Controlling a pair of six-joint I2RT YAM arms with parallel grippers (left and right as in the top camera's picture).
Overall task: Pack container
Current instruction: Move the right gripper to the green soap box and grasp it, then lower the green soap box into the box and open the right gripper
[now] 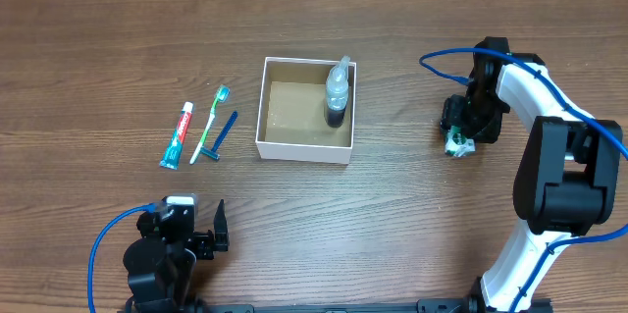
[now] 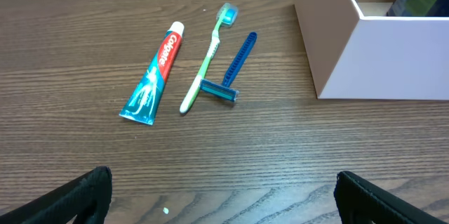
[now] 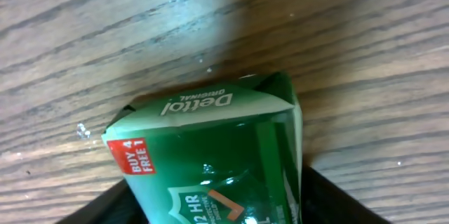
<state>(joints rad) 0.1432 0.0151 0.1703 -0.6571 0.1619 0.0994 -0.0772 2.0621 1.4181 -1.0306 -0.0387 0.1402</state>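
The container [image 1: 276,146], a square white box with a brown inside, sits mid-table with a clear bottle [image 1: 338,89] standing in its right part. Its white wall also shows in the left wrist view [image 2: 379,59]. A toothpaste tube [image 1: 178,134], a green toothbrush [image 1: 210,124] and a blue razor [image 1: 222,134] lie left of it; they show in the left wrist view too [image 2: 156,73] [image 2: 205,62] [image 2: 233,68]. My right gripper [image 1: 459,142] is closing on a green Dettol soap pack [image 3: 210,161] just above the table, right of the container. My left gripper [image 2: 223,196] is open and empty near the front edge.
Bare wooden table [image 1: 412,215] lies between the container and the right arm. Blue cables run from both arms.
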